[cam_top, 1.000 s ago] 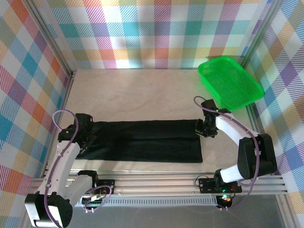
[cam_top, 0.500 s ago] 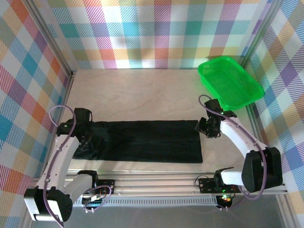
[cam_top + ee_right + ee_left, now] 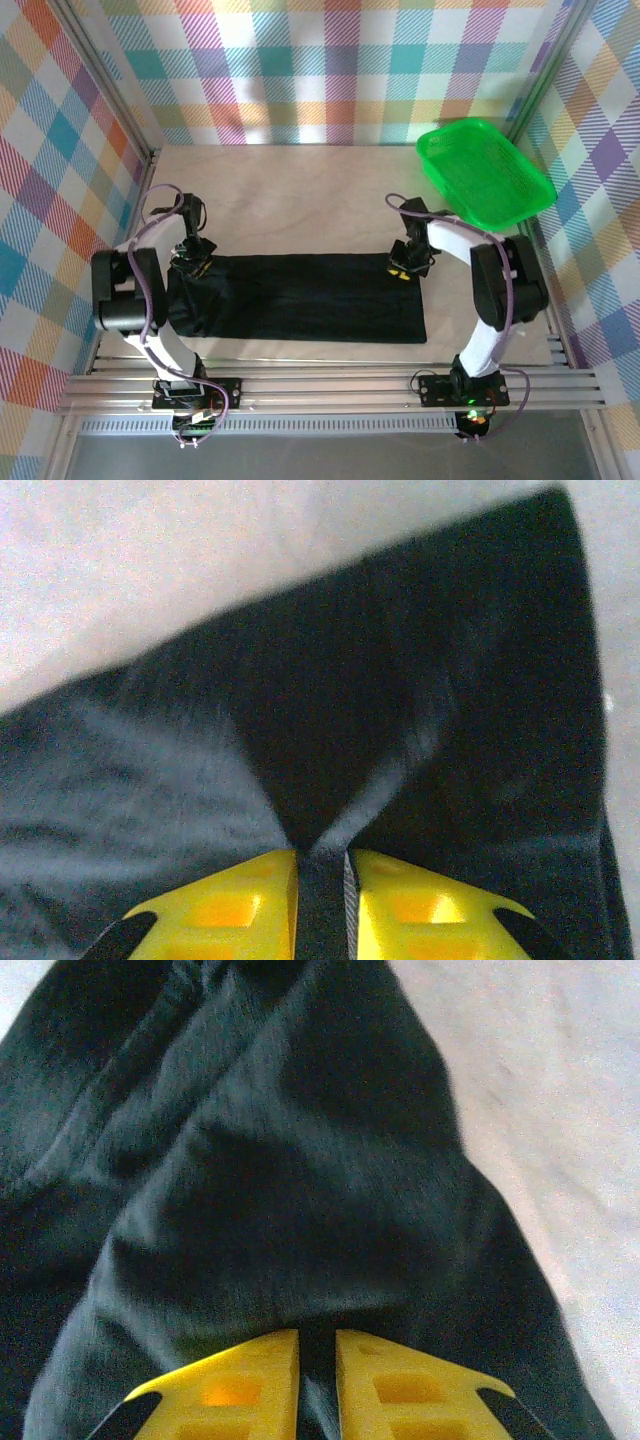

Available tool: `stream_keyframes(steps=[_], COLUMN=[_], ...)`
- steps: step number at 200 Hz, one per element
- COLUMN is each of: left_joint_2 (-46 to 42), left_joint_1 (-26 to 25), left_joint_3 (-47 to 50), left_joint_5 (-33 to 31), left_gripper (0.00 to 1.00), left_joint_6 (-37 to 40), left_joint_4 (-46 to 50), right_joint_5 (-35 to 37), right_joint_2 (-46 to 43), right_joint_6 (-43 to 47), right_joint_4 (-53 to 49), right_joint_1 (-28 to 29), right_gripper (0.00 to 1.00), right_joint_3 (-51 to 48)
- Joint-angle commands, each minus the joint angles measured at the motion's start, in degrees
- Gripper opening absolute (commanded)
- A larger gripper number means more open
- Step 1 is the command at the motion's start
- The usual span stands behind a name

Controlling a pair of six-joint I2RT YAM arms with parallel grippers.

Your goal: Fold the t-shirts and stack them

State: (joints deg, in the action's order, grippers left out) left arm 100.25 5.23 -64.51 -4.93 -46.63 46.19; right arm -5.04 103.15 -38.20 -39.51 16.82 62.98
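A black t-shirt (image 3: 310, 298) lies as a long folded band across the near part of the table. My left gripper (image 3: 191, 262) sits at its far left corner. In the left wrist view the gripper (image 3: 317, 1335) has its yellow fingers (image 3: 240, 1385) nearly together, with dark t-shirt (image 3: 280, 1160) cloth in the slit between them. My right gripper (image 3: 405, 266) is at the far right corner. Seen from the right wrist, the gripper (image 3: 322, 855) is partly open over a creased part of the t-shirt (image 3: 350, 700).
A green mesh basket (image 3: 485, 175) stands at the back right, near the right wall. Bare pale table (image 3: 300, 200) stretches behind the shirt. Checked walls close in the left, back and right sides. An aluminium rail (image 3: 330, 385) runs along the near edge.
Both grippers let go of the shirt's ends and shifted to its far corners. Both arms have swung round. The shirt lies much as before.
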Motion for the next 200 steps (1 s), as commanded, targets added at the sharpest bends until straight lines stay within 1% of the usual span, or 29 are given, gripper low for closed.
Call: stream_keyframes(steps=[1,16,26,45,58,65,78,89,94,106,122,135,142,167,183,200], left_joint_2=[4.90,9.22,12.20,16.65,19.64,21.18,23.63,23.76,23.10,19.83,15.13,13.21,12.51,11.85,13.26,14.11], left_joint_1=[4.36,6.36,6.63,6.50,6.35,6.22,5.94,5.52,5.13,3.72,1.12,-0.93,-2.16,-6.77,-8.48,-9.53], left_joint_3=[-2.98,-5.32,-8.20,-13.81,-19.21,-22.30,-28.00,-30.53,-30.87,-30.21,-26.93,-25.19,-24.65,-23.21,-22.92,-22.42], left_joint_5=[0.22,2.63,4.58,9.55,11.26,11.43,9.92,8.47,7.84,6.72,7.69,9.72,9.68,8.18,8.00,6.60], left_gripper=[0.18,0.18,0.18,0.19,0.19,0.20,0.21,0.24,0.27,0.38,0.47,0.50,0.52,0.51,0.48,0.44], left_joint_6=[2.22,3.56,4.71,5.75,5.69,5.77,5.85,6.02,6.16,6.76,7.96,8.15,8.67,12.13,13.66,15.18], left_joint_4=[1.64,0.77,0.47,-1.59,-2.29,-1.94,-0.01,0.78,0.62,-0.60,-2.95,-2.89,-2.50,-2.93,-2.79,-2.77], right_joint_5=[1.06,0.42,-0.51,-1.19,-1.96,-2.23,-3.12,-3.72,-3.67,-3.01,-2.36,-2.09,-1.95,-3.39,-4.46,-5.57], right_joint_2=[5.96,10.14,13.16,19.38,23.59,26.85,31.38,34.51,35.35,35.38,32.37,28.87,26.65,19.23,15.81,13.57], right_joint_6=[-0.04,0.59,1.39,3.14,3.90,4.58,6.13,7.89,8.90,11.03,12.08,12.02,11.84,10.12,9.60,9.65], right_joint_4=[-5.35,-7.25,-8.68,-11.95,-14.39,-16.61,-18.68,-20.25,-21.00,-21.16,-19.45,-17.87,-16.75,-12.30,-10.39,-9.67], right_joint_1=[-1.87,-3.55,-4.45,-5.85,-7.13,-7.80,-8.54,-8.73,-8.59,-7.98,-7.18,-6.48,-6.07,-5.42,-5.22,-5.13], right_gripper=[0.22,0.22,0.23,0.23,0.23,0.23,0.25,0.27,0.28,0.33,0.39,0.41,0.42,0.43,0.43,0.43], right_joint_3=[5.83,9.93,13.43,22.79,30.11,35.84,44.57,51.65,54.43,57.98,56.59,52.82,50.12,40.22,35.21,32.06])
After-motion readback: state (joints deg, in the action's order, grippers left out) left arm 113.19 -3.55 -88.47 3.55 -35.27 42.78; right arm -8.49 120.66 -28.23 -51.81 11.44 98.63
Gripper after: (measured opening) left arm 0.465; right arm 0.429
